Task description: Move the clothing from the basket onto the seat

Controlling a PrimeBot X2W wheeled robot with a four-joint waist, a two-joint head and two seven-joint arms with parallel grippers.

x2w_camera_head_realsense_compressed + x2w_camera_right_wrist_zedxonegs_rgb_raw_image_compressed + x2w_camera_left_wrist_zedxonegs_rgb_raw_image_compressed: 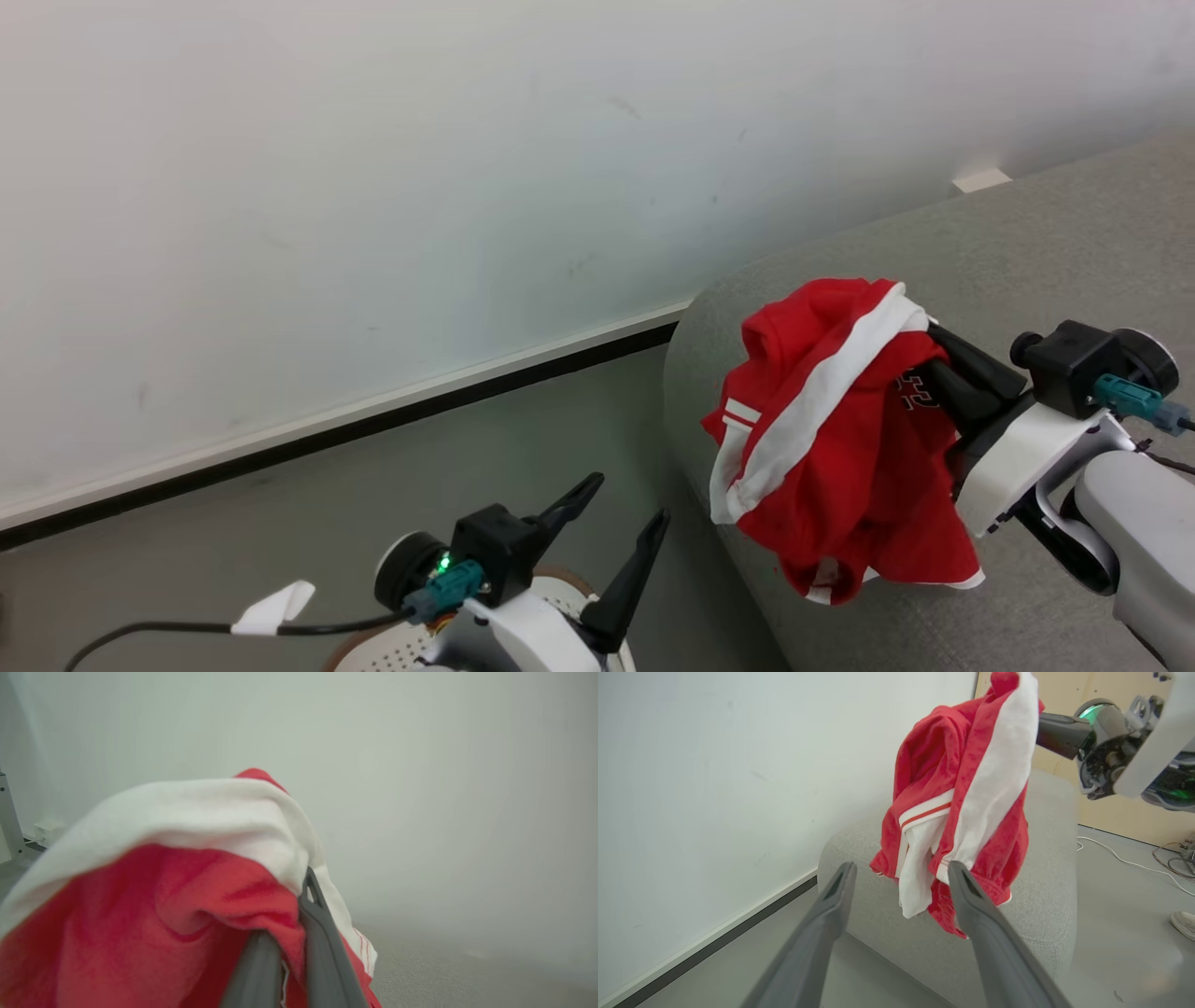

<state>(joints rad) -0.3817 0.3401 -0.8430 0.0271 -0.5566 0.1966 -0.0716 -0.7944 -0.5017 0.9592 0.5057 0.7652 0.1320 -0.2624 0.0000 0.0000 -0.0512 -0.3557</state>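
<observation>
Jersey: red, broad white stripe, bunched, hanging over the sofa end. Your right gripper clamps it at its 2 o'clock corner. Left gripper spread, empty, at jersey's 8 o'clock.

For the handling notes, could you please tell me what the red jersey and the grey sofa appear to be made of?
The jersey looks like soft, matte knit fabric, hanging in limp folds from the right gripper. The sofa seems upholstered in woven cloth; a fine speckled weave shows.
</observation>
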